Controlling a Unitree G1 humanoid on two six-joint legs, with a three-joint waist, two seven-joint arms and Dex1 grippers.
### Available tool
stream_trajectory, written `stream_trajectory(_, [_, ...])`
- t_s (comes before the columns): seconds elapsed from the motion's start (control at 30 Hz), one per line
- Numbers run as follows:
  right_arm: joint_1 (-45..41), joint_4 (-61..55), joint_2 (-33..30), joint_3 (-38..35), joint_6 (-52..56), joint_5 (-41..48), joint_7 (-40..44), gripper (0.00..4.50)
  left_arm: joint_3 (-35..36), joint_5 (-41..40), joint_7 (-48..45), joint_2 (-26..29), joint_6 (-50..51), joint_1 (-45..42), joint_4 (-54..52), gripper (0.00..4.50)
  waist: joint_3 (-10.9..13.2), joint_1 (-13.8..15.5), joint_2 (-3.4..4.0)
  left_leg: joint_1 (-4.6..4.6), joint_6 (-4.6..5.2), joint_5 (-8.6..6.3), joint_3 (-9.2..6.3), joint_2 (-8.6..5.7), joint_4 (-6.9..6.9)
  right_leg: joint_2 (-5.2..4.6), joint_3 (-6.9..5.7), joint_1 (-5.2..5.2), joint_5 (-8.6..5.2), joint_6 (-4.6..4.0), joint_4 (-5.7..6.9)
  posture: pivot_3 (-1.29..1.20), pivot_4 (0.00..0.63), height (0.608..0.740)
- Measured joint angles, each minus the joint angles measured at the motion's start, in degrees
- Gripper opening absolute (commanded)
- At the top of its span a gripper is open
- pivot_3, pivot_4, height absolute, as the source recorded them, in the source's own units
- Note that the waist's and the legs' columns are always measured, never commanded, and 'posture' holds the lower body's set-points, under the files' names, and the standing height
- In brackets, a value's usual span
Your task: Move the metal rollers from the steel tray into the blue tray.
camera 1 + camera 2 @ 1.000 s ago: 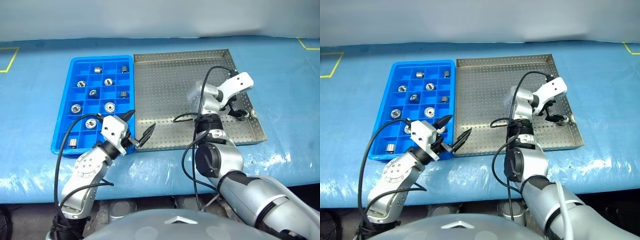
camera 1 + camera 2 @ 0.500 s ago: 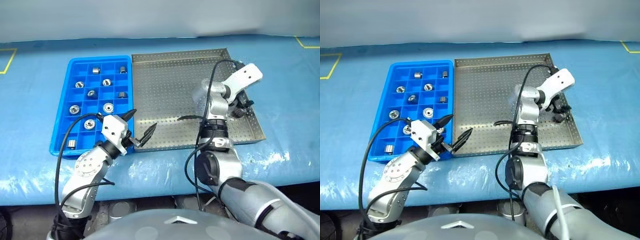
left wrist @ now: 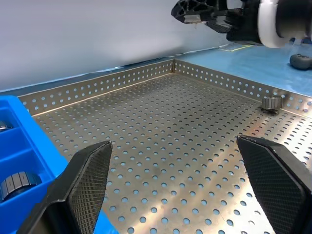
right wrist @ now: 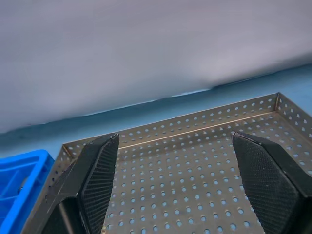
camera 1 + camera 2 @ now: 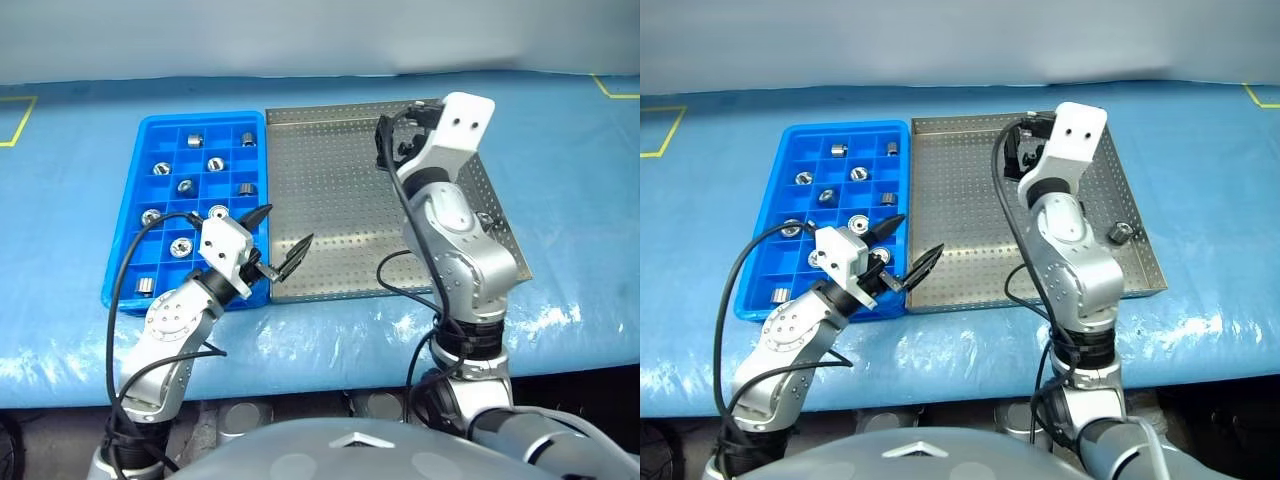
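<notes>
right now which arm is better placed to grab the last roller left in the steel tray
Probably the right. The roller lies by the steel tray's right rim, on the side of the open, empty right gripper; the left gripper hovers at the tray's opposite edge.

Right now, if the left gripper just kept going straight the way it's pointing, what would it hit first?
Probably nothing soon. The left gripper, jaws open, points across the steel tray above bare perforated floor. The first thing in line looks like the tray's far rim; the lone metal roller sits off to one side, though depth is hard to judge.

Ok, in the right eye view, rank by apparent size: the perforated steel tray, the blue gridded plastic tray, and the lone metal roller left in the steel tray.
1. Perforated steel tray
2. Blue gridded plastic tray
3. Lone metal roller, by far the smallest
</notes>
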Motion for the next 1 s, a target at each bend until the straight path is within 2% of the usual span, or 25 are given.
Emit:
stream_trajectory(0.13, [0.85,-2.56,1.15,-4.02,2.26,-1.85,-2.9,3.86,-0.05,-0.07,-0.62,-0.03,0.15,-1.95,1.2,4.5,0.0,-1.28,0.0,0.01,0.0,0.0,0.02,0.01,-0.01,0.02,0.03,0.0,0.0,0.0,0.01,-0.16,0.15,0.74])
stream_trajectory(0.27, [3.08,-2.97,7.95,-7.71,4.12,-6.5,-11.2,3.86,-0.15,-0.05,-0.98,-0.14,0.31,-3.76,2.33,4.5,0.0,-2.39,0.01,0.01,0.0,0.0,0.01,0.04,-0.05,0.06,0.04,-0.03,0.0,0.0,0.01,-0.2,0.15,0.74])
stream_trajectory(0.43, [4.08,-2.1,10.66,-9.01,4.66,-14.72,-20.17,3.86,-0.1,-0.02,-1.02,-0.22,0.44,-6.74,4.7,4.5,0.0,-3.67,0.02,-0.05,-0.02,0.01,0.08,-0.05,0.07,-0.04,0.12,-0.04,0.04,0.07,0.0,-0.29,0.15,0.74])
stream_trajectory(0.7, [1.49,0.06,12.56,-6.43,0.87,-22.28,-28.78,3.86,-0.13,-0.04,-2.14,-1.08,0.51,-13.47,9.72,4.5,-0.01,-9.17,0.04,-0.08,0.0,0.0,0.08,-0.04,0.09,-0.01,0.15,-0.03,0.06,0.12,-0.03,-0.39,0.15,0.74])
stream_trajectory(0.83, [1.11,4.72,12.64,-4.81,-2.7,-22.93,-31.88,3.86,-0.25,0.03,-2.45,-1.92,0.44,-15.63,12.1,4.5,-0.01,-12.02,0.05,-0.08,0.01,-0.01,0.09,-0.04,0.09,-0.01,0.17,-0.03,0.07,0.13,-0.02,-0.4,0.15,0.74])
stream_trajectory(1.0, [1.05,9.01,12.69,-5.57,-6.43,-20.01,-35.55,3.86,-1.24,0.28,-3.59,-2.11,0.42,-16.61,13.54,4.5,0.0,-14.13,0.05,-0.09,0.02,-0.01,0.09,-0.03,0.09,-0.01,0.19,-0.03,0.07,0.14,-0.01,-0.43,0.15,0.74])
